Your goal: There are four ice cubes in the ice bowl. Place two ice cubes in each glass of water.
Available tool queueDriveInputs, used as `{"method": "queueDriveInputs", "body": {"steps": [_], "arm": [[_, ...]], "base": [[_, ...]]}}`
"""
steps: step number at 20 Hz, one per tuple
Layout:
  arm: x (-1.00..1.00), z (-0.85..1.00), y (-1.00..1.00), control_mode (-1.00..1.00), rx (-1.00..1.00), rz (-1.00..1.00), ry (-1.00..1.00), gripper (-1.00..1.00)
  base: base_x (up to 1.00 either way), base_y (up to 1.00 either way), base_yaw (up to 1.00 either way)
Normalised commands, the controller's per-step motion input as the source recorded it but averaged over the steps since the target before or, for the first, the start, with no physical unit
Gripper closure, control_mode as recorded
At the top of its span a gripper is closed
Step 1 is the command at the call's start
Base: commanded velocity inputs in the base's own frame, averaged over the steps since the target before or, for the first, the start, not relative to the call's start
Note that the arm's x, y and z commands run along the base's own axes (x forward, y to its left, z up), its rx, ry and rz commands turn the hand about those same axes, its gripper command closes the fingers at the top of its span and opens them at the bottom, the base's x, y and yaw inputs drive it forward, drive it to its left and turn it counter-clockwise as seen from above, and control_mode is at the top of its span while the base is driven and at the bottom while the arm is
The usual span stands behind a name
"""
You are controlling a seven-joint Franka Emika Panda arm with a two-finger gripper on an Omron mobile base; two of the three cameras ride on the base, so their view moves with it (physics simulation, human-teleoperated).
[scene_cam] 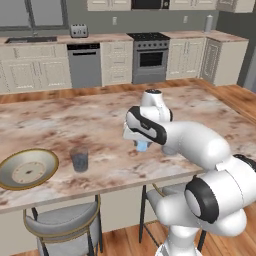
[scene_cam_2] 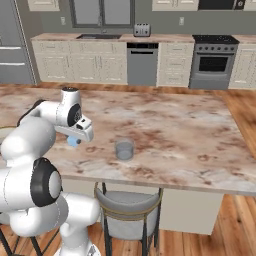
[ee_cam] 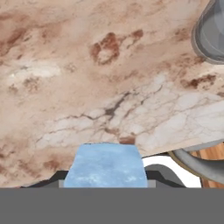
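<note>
A stool (scene_cam_2: pixel 127 204) sits under the marble counter's (scene_cam: pixel 90 115) near edge, beneath my reach; nothing stands in my way. My gripper (scene_cam: pixel 143 146) is clenched on a pale-blue ice cube (ee_cam: pixel 106 165), at six o'clock in my hand view. One glass (ee_cam: pixel 213 33) sits at two o'clock there. The ice bowl (scene_cam: pixel 27 168) and other glass (scene_cam: pixel 79 160) lie well apart at nine o'clock in the left base view, with open marble between.

From the right base camera you see the white arm bent over the near edge of the marbled tabletop (scene_cam_2: pixel 190 130), its gripper (scene_cam_2: pixel 74 141) pointing down with a pale blue ice cube (scene_cam_2: pixel 73 141) clamped between the fingers above the surface. One glass of water (scene_cam_2: pixel 124 149) stands upright on the tabletop, near the gripper and apart from it. A grey stool (scene_cam_2: pixel 127 207) sits below the edge.
</note>
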Motion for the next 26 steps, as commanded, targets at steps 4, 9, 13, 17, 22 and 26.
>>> {"method": "queueDriveInputs", "body": {"steps": [4, 9, 13, 17, 22, 26], "arm": [[0.00, 0.00, 0.00, 1.00, 0.00, 0.00, 0.00, 1.00], [0.00, 0.00, 0.00, 1.00, 0.00, 0.00, 0.00, 1.00], [0.00, 0.00, 0.00, 1.00, 0.00, 0.00, 0.00, 1.00], [0.00, 0.00, 0.00, 1.00, 0.00, 0.00, 0.00, 1.00], [0.00, 0.00, 0.00, -1.00, 0.00, 0.00, 0.00, 1.00], [0.00, 0.00, 0.00, -1.00, 0.00, 0.00, 0.00, 1.00]], "base": [[0.53, -0.51, 0.00], [0.00, -0.07, 0.00], [0.00, 0.00, 0.00], [0.00, 0.00, 0.00], [0.00, 0.00, 0.00], [0.00, 0.00, 0.00]]}}
